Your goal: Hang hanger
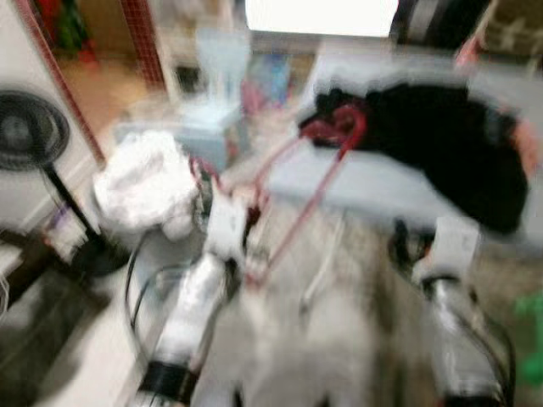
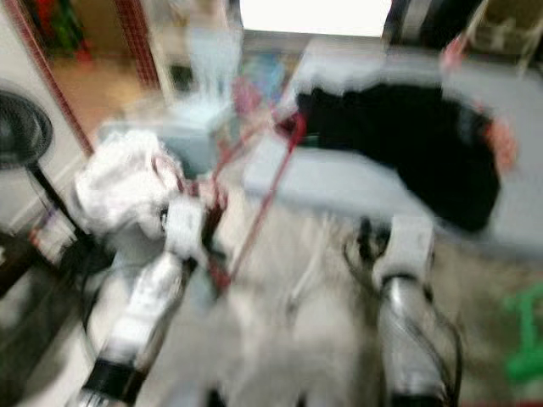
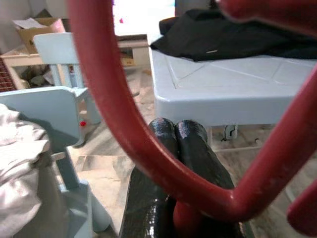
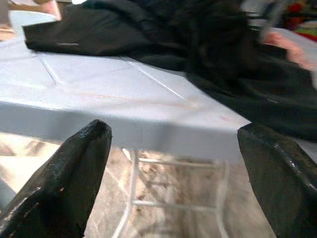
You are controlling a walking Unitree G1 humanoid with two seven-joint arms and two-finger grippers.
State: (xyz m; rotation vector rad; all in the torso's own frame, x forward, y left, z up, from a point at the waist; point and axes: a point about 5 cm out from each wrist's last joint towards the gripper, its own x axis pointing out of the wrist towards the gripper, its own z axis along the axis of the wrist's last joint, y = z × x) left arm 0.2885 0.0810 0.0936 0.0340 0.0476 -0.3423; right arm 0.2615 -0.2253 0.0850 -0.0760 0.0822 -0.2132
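Note:
A red hanger [image 1: 297,191] is held by my left gripper [image 3: 177,136], whose fingers are shut on its frame; one end of the frame rises toward the light blue table [image 1: 356,182]. In the left wrist view the hanger's red bar [image 3: 114,109] curves close across the black fingertips. A black garment [image 1: 441,144] lies heaped on the table. My right gripper [image 4: 173,173] stands open just before the table's front edge [image 4: 124,126], with nothing between its fingers. The eye views are blurred.
A pale blue chair [image 3: 59,99] stands left of the table, with a white cloth heap [image 1: 144,182] beside it. A black standing fan [image 1: 30,136] is at the far left. Something green [image 1: 533,339] lies on the floor at the right.

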